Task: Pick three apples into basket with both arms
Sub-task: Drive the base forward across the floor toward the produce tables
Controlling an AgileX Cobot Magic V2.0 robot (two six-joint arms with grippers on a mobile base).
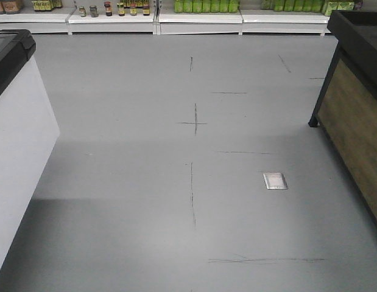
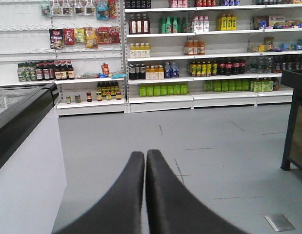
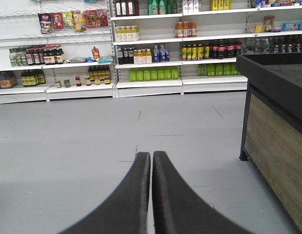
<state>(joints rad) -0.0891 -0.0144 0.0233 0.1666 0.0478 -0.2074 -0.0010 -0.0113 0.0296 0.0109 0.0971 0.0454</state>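
Left end effector [image 2: 145, 155]: narrow, fully closed. The two dark fingers [image 2: 122, 200] meet along their inner edges up to the tips, with nothing between them.
Left end effector position: above the floor [image 2: 214, 141], pointing toward the shelving [image 2: 190, 57] on the far wall.
Right end effector [image 3: 151, 155]: narrow, fully closed. Its dark fingers [image 3: 177, 200] are pressed together at the tips and grip nothing.
Right end effector position: above the floor, pointing toward the same shelving, with the display stand [image 3: 275, 141] near on its right.
Apples and basket: location cannot be told; none of the three views shows them.
Floor: plain grey, marked with thin dark scuff lines, among them a cross [image 1: 195, 123] near the middle of the front-facing view.
Floor plate [image 1: 275, 180]: small square metal plate set flush in the floor, right of centre.
Chest cabinet [image 1: 17, 140]: white body with a black top edge, at the left edge of the front-facing view.
Display stand: black frame and top with a wood-grain side panel, at the right edge, resting on a black leg [image 1: 313, 121].
Shelving stock: rows of bottles on white shelves, a line of green bottles [image 2: 163, 89] on a low shelf, small jars [image 2: 77, 99] to their left, and hanging packets [image 2: 77, 36] above.
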